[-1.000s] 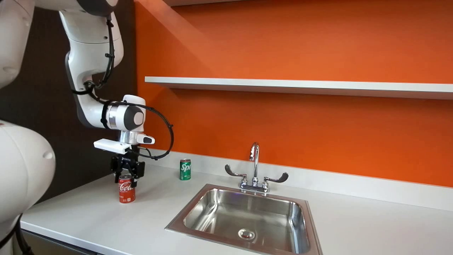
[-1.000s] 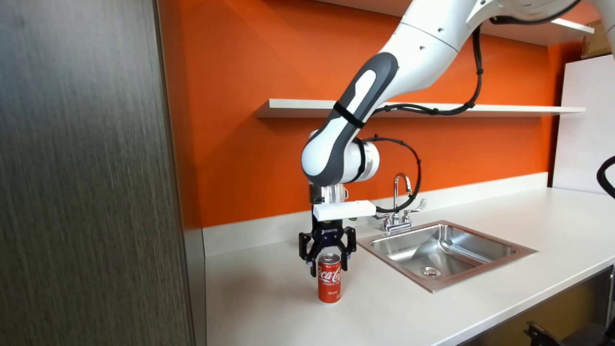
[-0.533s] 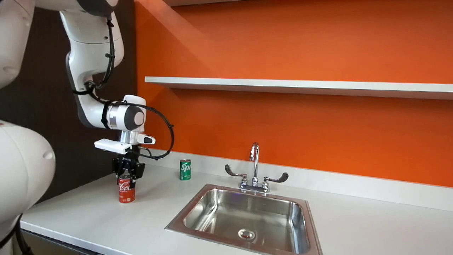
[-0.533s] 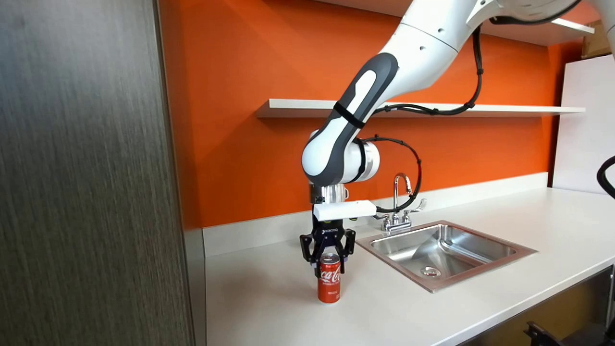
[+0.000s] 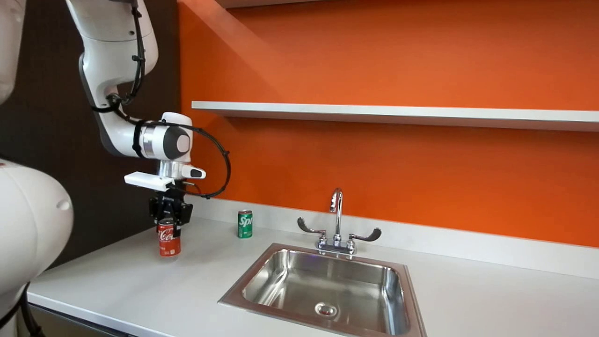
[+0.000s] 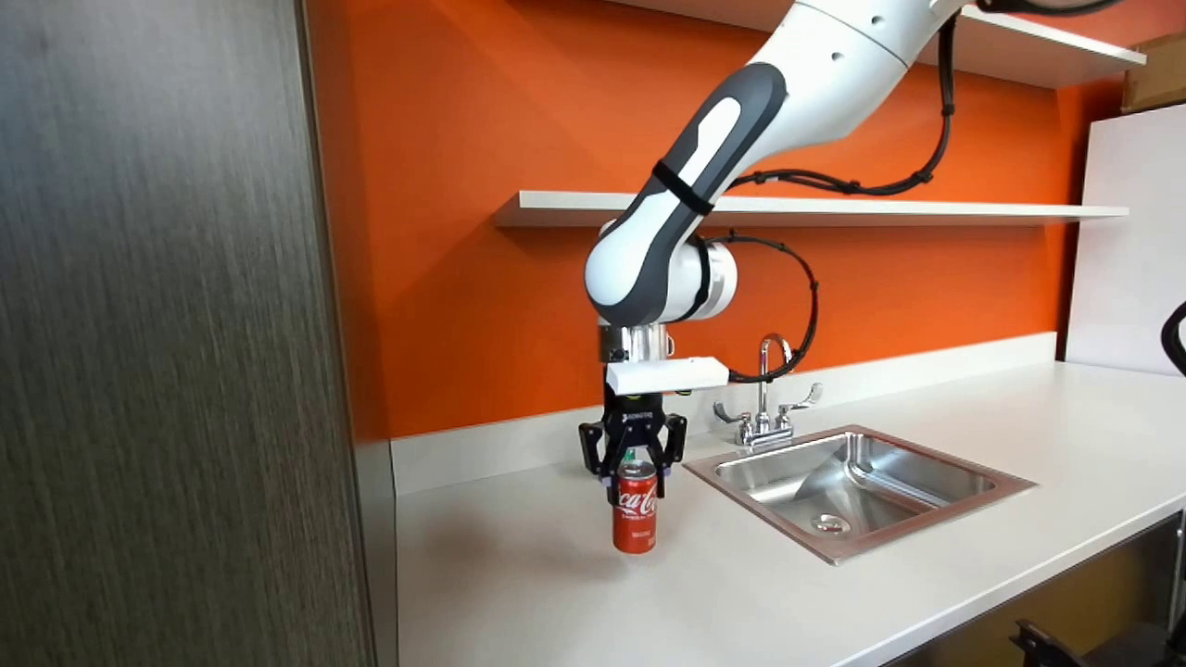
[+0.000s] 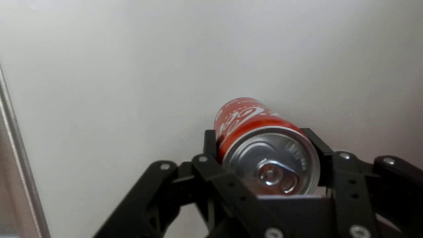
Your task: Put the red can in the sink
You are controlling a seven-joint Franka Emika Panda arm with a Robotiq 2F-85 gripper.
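Below an orange wall (image 5: pixel 398 173), a pale surface (image 5: pixel 491 292) is spread. At ten o'clock in an exterior view, a white robot arm (image 5: pixel 112 65) is hung down over it. A rectangular steel sink (image 5: pixel 323 283) is set into the surface, and at its twelve o'clock a chrome faucet (image 5: pixel 337 242) is mounted. A black claw (image 6: pixel 637 492), pointed toward six o'clock, is borne at the arm's end. It is closed against both sides of the red can (image 5: pixel 169 245), near the top, parted by no more than the can's width. The red can is held upright and, it seems, just above the surface, apart from the sink, which is placed between three and four o'clock from it. At about three o'clock a green can (image 5: pixel 244 224) is stood near the wall.

The grasp is judged complete, with the lift in hand. Next, the red can should be carried toward the sink, high enough for its rim to be cleared, then lowered inside and released.
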